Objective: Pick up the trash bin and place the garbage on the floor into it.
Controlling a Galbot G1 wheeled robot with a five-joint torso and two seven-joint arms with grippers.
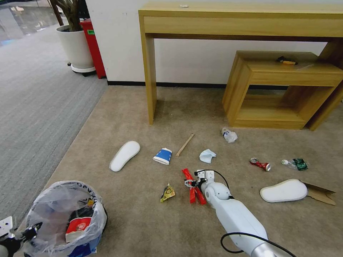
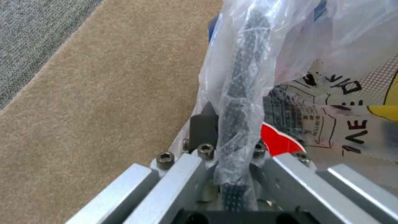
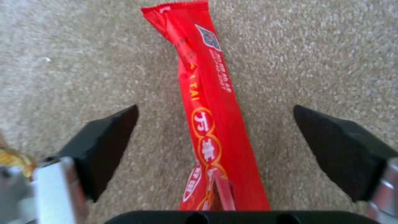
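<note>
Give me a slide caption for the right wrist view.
Open right gripper straddling a red wrapper on the beige carpet.

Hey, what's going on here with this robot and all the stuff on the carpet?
The robot is clearing litter off the tan carpet. Its left gripper is shut on the rim of the bag-lined trash bin, which already holds some rubbish. Its right gripper is open just above a red wrapper, one finger on each side. Two white insoles, a blue cup, a crushed can and other bits lie around.
</note>
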